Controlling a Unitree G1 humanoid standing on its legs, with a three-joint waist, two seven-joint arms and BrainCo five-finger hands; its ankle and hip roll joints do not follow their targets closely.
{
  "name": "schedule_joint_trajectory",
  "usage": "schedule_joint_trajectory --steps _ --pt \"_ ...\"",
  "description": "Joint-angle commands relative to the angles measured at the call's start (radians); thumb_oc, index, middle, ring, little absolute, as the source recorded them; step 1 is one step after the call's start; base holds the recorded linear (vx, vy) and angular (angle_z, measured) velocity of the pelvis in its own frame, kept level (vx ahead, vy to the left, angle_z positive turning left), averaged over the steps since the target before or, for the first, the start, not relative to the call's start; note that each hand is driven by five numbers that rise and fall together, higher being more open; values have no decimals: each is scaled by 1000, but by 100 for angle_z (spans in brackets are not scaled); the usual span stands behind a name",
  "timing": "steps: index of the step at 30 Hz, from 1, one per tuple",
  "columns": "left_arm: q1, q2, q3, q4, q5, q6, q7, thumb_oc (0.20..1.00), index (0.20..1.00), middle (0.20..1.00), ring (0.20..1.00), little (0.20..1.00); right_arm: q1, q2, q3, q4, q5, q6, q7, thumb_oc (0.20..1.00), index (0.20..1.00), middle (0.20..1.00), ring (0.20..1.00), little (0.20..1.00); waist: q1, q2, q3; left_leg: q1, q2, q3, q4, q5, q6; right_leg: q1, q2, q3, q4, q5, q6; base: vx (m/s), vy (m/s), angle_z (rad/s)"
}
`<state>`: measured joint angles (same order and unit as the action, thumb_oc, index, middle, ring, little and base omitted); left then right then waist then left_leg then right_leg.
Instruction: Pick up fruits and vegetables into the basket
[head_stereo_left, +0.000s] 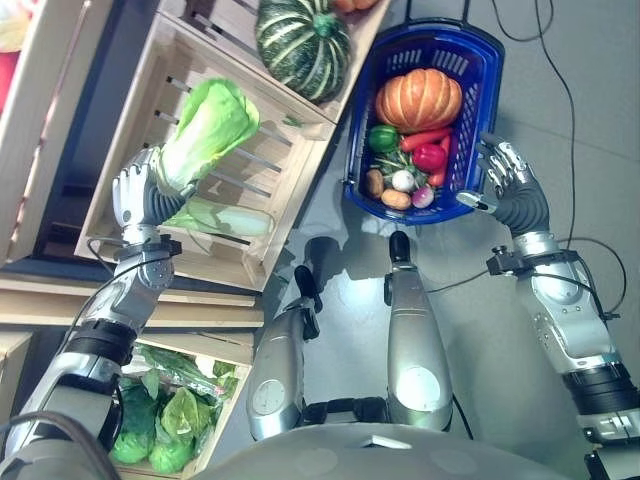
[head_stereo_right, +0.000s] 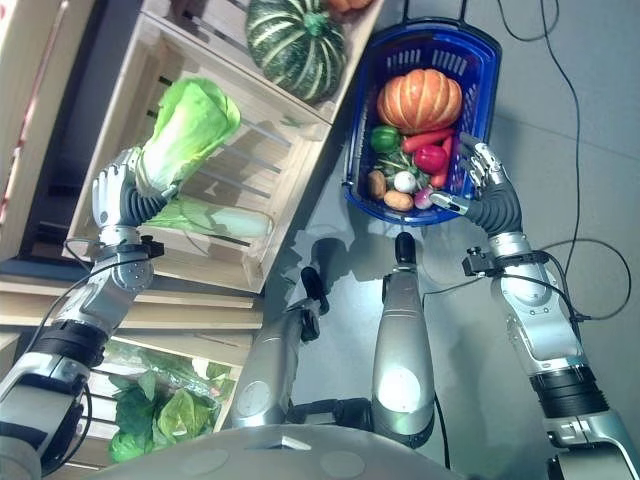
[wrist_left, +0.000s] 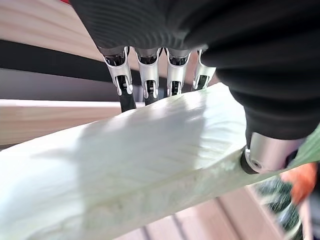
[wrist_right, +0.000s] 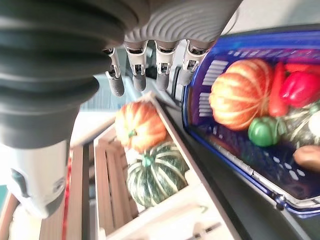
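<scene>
Left hand grasps a pale green leafy cabbage above a wooden slatted crate.
Right hand, fingers relaxed, rests beside the blue plastic basket; likely next, carry the cabbage right.

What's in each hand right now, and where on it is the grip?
The left hand holds a napa cabbage by its pale stalk end, fingers curled round it. The right hand holds nothing, open beside the blue basket.
</scene>
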<state>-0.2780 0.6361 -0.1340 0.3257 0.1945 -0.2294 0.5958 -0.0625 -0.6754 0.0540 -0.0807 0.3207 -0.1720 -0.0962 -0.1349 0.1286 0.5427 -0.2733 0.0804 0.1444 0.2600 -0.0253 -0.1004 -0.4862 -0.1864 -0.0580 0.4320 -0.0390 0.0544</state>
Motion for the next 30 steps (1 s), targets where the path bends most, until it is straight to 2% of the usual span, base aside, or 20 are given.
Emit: schedule_joint_trajectory --steps 1,2,4,5,6,10,14,19,23,26,30 --pt "35 36 63 -109 -271 -156 -147 200 200 200 200 200 16 34 -20 -75 -149 52 -44 1000 1000 1000 1000 1000 14 -64 -101 -62 -22 -35 47 -27 27 80 -34 -21 -36 -65 59 24 -216 17" --pt "54 6 80 -211 -335 -163 -197 200 200 200 200 200 -2 28 -6 -87 -182 100 -39 1000 1000 1000 1000 1000 33 -78 -109 -49 -18 -45 45 -30 32 109 -29 -31 -49 -64 58 16 -222 14" --pt "65 -14 80 -256 -417 -184 -258 200 200 200 200 200 -18 25 11 -92 -217 143 -40 1000 1000 1000 1000 1000 45 -87 -113 -39 -15 -53 43 -33 32 129 -25 -38 -57 -64 58 28 -197 11" --pt "72 -38 85 -302 -476 -210 -329 200 200 200 200 200 -55 20 30 -87 -233 175 -28 1000 1000 1000 1000 1000 62 -95 -120 -18 -11 -60 33 -33 33 163 -21 -49 -76 -61 58 38 -160 18" --pt "74 -40 88 -309 -493 -213 -338 200 200 200 200 200 -61 19 33 -87 -234 178 -25 1000 1000 1000 1000 1000 62 -96 -119 -15 -11 -61 32 -33 33 168 -20 -50 -79 -60 58 26 -163 14" --pt "59 -92 62 -391 -723 -187 -504 200 200 200 200 200 -172 11 100 -86 -270 287 -18 1000 1000 1000 1000 1000 92 -112 -137 18 3 -77 14 -25 33 229 -12 -69 -118 -50 57 37 -145 7" --pt "17 -131 4 -449 -838 -173 -602 200 200 200 200 200 -298 22 196 -55 -284 426 -21 1000 1000 1000 1000 1000 120 -132 -155 52 12 -86 1 -30 33 287 -12 -80 -153 -43 62 52 -139 10" --pt "-8 -134 -38 -480 -819 -155 -681 200 200 200 200 200 -385 35 246 -42 -199 463 -16 1000 1000 1000 1000 1000 143 -150 -164 83 22 -84 -10 -40 31 335 -16 -92 -183 -37 68 46 -114 8" --pt "-39 -119 -85 -458 -785 -94 -731 200 200 200 200 200 -457 65 286 -55 -23 453 -37 1000 1000 1000 1000 1000 156 -159 -177 107 29 -81 -21 -45 28 368 -17 -100 -204 -36 69 48 -55 8" --pt "-42 -102 -113 -436 -705 -85 -768 200 200 200 200 200 -478 90 290 -72 73 432 -58 1000 1000 1000 1000 1000 161 -160 -189 125 33 -76 -29 -49 27 390 -19 -103 -221 -33 70 60 -24 0" --pt "-26 -70 -127 -417 -612 -91 -769 200 200 200 200 200 -472 106 285 -104 158 418 -21 1000 1000 1000 1000 1000 169 -163 -203 139 34 -73 -34 -53 26 408 -21 -104 -236 -31 74 53 -17 2"
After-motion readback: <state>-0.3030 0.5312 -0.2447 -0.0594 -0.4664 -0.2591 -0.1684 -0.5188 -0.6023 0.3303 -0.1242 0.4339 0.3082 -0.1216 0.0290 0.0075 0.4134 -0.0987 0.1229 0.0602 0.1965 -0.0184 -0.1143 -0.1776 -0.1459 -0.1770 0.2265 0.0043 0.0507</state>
